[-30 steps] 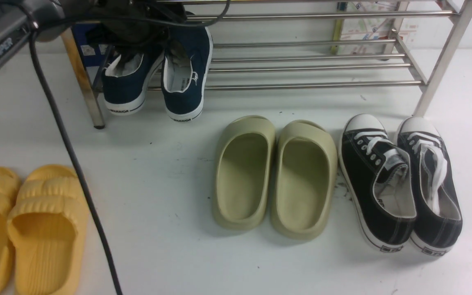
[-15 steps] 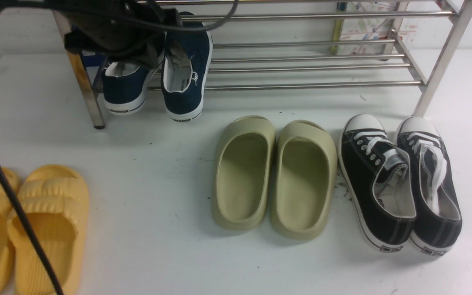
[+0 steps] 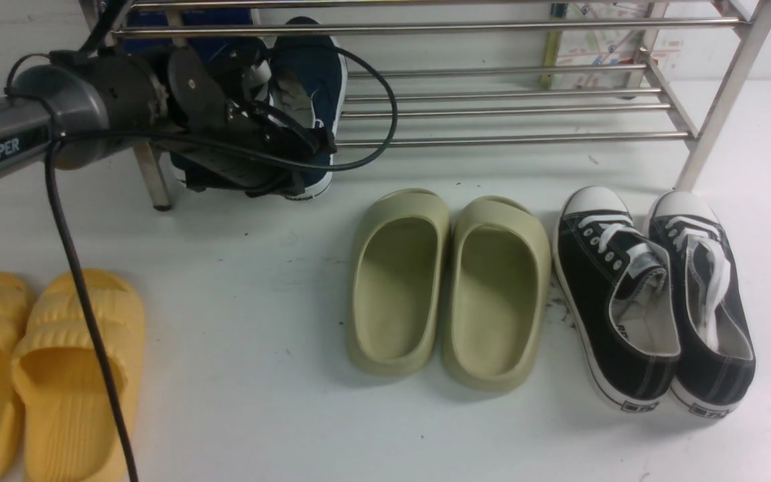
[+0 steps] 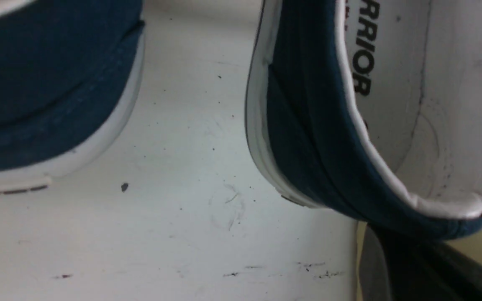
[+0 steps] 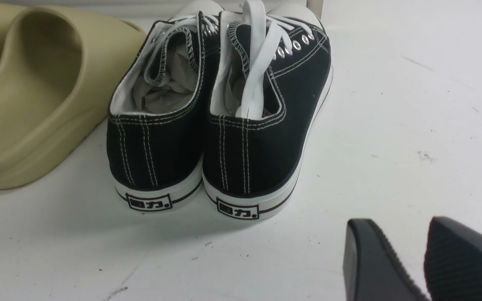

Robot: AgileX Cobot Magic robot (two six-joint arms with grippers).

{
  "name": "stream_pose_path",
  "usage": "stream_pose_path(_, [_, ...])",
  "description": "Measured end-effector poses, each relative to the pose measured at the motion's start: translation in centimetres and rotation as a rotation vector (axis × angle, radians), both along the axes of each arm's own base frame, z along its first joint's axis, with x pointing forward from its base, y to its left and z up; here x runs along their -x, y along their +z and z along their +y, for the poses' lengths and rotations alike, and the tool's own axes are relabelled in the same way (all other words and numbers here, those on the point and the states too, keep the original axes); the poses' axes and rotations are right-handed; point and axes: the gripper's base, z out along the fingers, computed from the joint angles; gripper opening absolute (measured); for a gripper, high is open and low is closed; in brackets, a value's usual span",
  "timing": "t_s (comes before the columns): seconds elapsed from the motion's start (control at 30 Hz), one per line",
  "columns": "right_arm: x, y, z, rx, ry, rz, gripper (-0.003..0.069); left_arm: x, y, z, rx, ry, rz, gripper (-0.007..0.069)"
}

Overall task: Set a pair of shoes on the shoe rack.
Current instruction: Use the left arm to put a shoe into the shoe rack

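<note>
The two navy-blue slip-on shoes rest on the lowest bars of the steel shoe rack [image 3: 506, 139] at its left end, heels toward me and hanging over the front bar. The right shoe [image 3: 312, 67] shows. The left one is mostly hidden behind my left arm. The left wrist view shows both heels close up: the left shoe [image 4: 48, 83] and the right shoe [image 4: 308, 125], with white floor between them. My left gripper [image 3: 312, 150] lies across the front of the heels. One dark finger [image 4: 412, 267] shows under the right shoe's heel. My right gripper [image 5: 396, 223] is slightly open, empty, low over the floor.
Olive-green slides [image 3: 449, 288] and black lace-up sneakers [image 3: 653, 294] stand on the white floor in front of the rack. Yellow slides [image 3: 44, 375] lie at the near left. My left arm's black cable [image 3: 84, 301] hangs down across them.
My left arm has come down from above the shoes and now lies across the front of their heels. The shoes have not moved.
</note>
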Motion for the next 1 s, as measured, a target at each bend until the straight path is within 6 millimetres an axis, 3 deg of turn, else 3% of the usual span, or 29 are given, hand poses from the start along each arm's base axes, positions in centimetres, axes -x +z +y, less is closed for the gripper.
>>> stream_pose_path(0.27, [0.0,0.0,0.0,0.0,0.0,0.0,0.0239,-0.3,0.9,0.0,0.029,0.028,-0.069,-0.0013])
stream_pose_path(0.53, [0.0,0.0,0.0,0.001,0.0,0.0,0.0239,-0.5,3.0,0.2,0.052,0.058,-0.19,-0.0013])
stream_pose_path(1.0, [0.0,0.0,0.0,0.001,0.0,0.0,0.0239,-0.4,2.7,0.2,0.03,0.042,-0.169,-0.0013])
